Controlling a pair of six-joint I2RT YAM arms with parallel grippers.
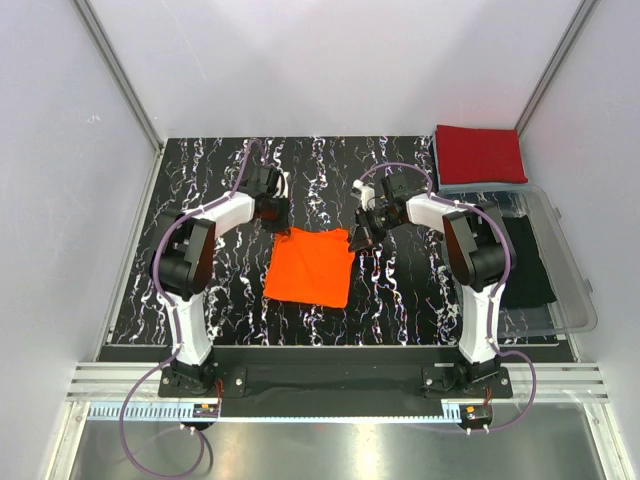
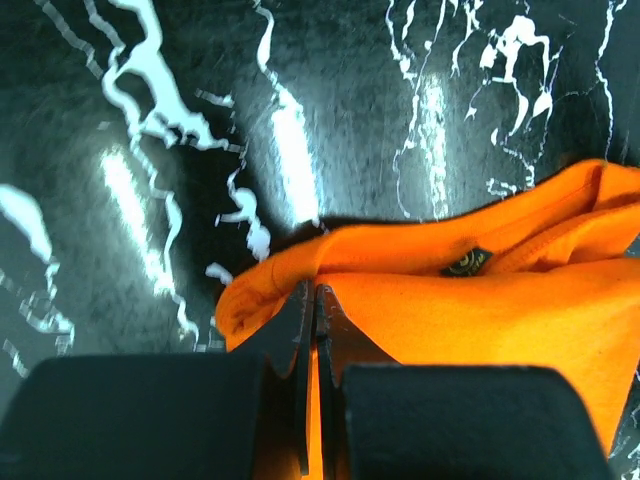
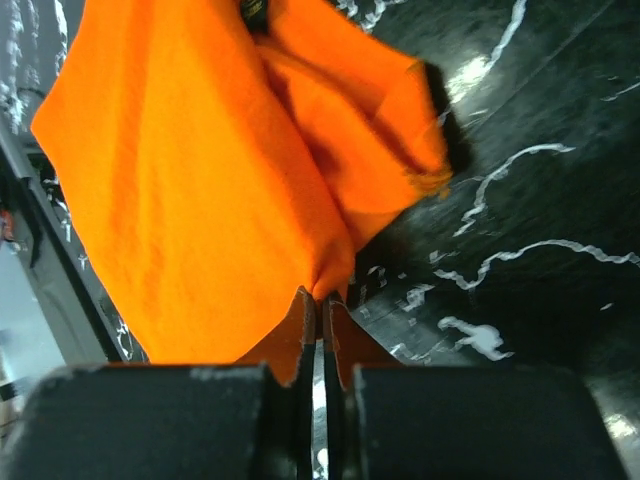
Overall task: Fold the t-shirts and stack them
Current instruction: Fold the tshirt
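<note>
The bright orange t-shirt [image 1: 311,266] lies partly folded in the middle of the black marbled table. My left gripper [image 1: 277,225] is shut on its far left corner; the left wrist view shows orange cloth [image 2: 470,310] pinched between the closed jaws of this gripper [image 2: 316,293]. My right gripper [image 1: 358,236] is shut on the far right corner; the right wrist view shows the orange cloth [image 3: 190,190] bunched at the tips of this gripper [image 3: 320,297] and hanging from them. The deep red t-shirt [image 1: 481,153] lies folded at the far right.
A clear plastic bin lid or tray [image 1: 560,270] lies along the right side, with dark cloth [image 1: 527,262] in it. Grey walls and metal frame posts [image 1: 118,75] enclose the table [image 1: 220,300]. The arm bases stand at the near edge.
</note>
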